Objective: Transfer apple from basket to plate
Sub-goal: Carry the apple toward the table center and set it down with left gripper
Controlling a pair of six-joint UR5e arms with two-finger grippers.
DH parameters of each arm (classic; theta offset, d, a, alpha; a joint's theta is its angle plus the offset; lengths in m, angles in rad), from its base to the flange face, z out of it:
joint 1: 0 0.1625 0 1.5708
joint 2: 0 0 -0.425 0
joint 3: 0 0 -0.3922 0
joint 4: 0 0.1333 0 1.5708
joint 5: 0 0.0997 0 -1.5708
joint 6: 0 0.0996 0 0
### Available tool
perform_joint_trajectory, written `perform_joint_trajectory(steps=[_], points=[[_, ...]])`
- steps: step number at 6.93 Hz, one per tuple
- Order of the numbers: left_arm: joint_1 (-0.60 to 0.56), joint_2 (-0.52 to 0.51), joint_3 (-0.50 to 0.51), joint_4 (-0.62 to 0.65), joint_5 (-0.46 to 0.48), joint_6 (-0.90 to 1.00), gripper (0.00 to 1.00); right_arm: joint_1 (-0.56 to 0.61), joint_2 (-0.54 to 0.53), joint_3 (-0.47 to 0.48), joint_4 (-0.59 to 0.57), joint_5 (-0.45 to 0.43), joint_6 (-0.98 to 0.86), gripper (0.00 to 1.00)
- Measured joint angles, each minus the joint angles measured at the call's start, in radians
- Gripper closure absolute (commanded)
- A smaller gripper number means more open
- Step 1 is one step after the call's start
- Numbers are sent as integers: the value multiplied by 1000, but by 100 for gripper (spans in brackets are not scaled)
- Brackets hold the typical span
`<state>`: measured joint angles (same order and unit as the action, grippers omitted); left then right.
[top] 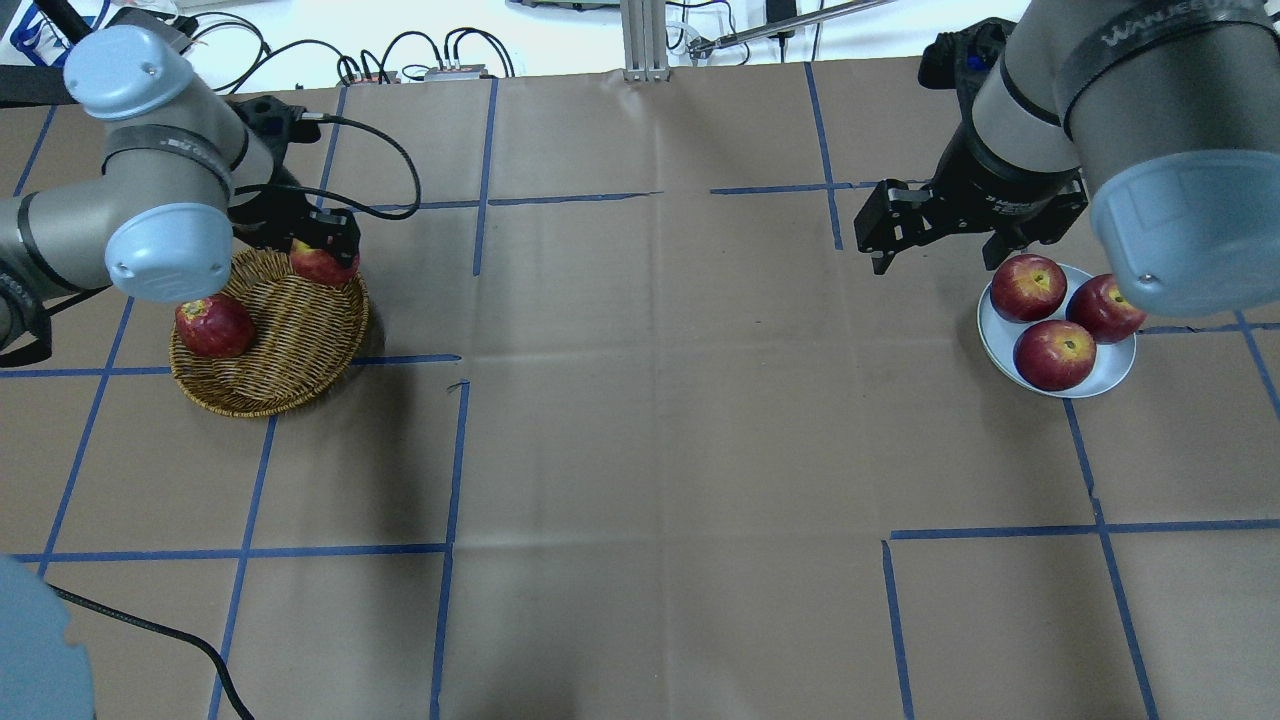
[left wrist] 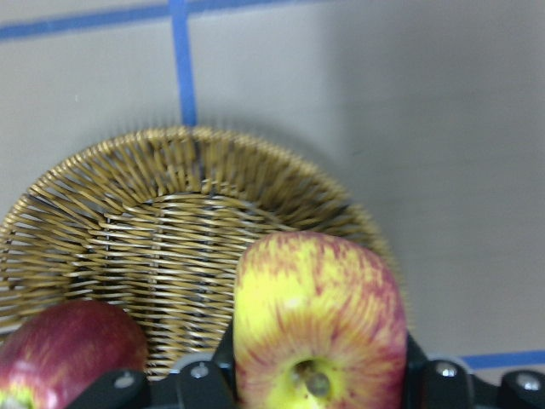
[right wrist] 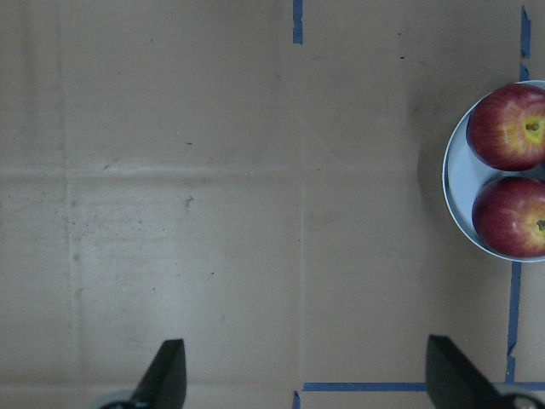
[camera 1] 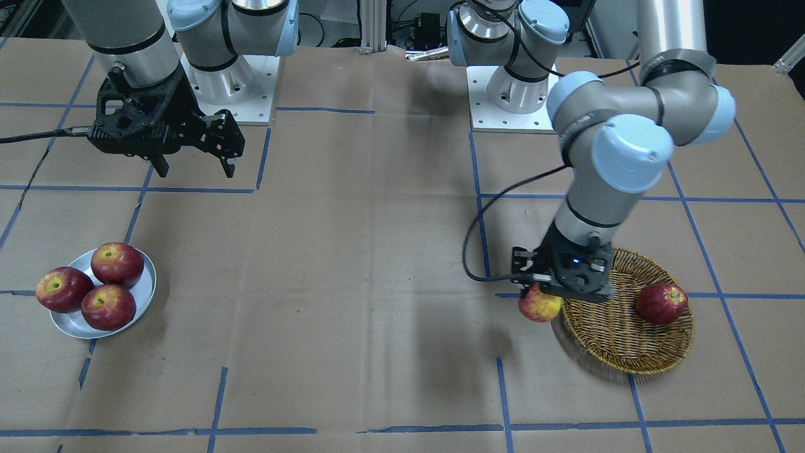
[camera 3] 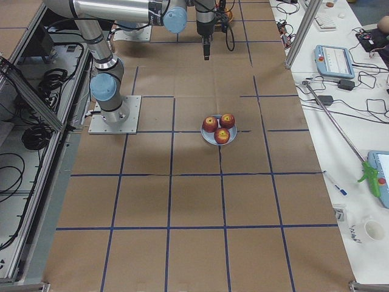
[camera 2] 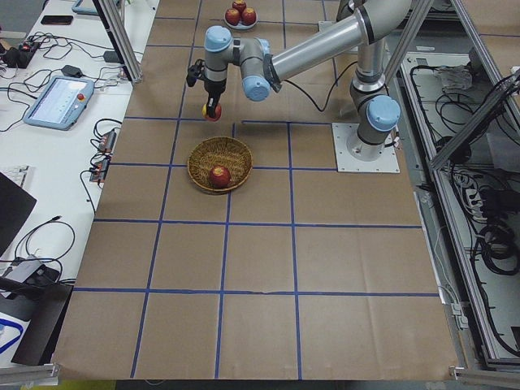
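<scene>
My left gripper [camera 1: 542, 301] is shut on the apple [camera 1: 539, 304], red streaked with yellow, and holds it lifted over the basket's [camera 1: 619, 349] rim; the apple also shows in the overhead view [top: 320, 262] and close up in the left wrist view [left wrist: 319, 319]. One darker red apple [camera 1: 661, 303] lies in the wicker basket [top: 290, 345]. The silvery plate [camera 1: 143, 294] holds three dark red apples [camera 1: 117, 264]. My right gripper [camera 1: 198, 165] is open and empty, hovering beside the plate [top: 1000, 345], fingers [right wrist: 166, 375] spread in the right wrist view.
Brown paper with blue tape lines covers the table [top: 660, 400]. The arm bases [camera 1: 512, 94] stand on the robot's side. A cable [camera 1: 468, 245] hangs from the left wrist. Tablets and cables lie on side benches [camera 2: 57, 101].
</scene>
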<state>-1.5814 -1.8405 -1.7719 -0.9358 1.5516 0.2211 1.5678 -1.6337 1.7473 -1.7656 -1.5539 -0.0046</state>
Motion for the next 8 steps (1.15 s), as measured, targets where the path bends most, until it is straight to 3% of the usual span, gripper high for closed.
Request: perform_joint_trajectory(steps=[3, 6, 7, 8], points=[[-298, -117, 18, 80, 0, -403, 72, 0, 0, 1, 0, 0, -1, 0], [-366, -223, 20, 189, 0, -522, 66, 0, 0, 1, 0, 1, -2, 0], [-369, -236, 19, 193, 1, -530, 54, 0, 0, 1, 0, 1, -2, 0], [-369, -243, 16, 194, 1, -533, 32, 0, 0, 1, 0, 2, -2, 0]])
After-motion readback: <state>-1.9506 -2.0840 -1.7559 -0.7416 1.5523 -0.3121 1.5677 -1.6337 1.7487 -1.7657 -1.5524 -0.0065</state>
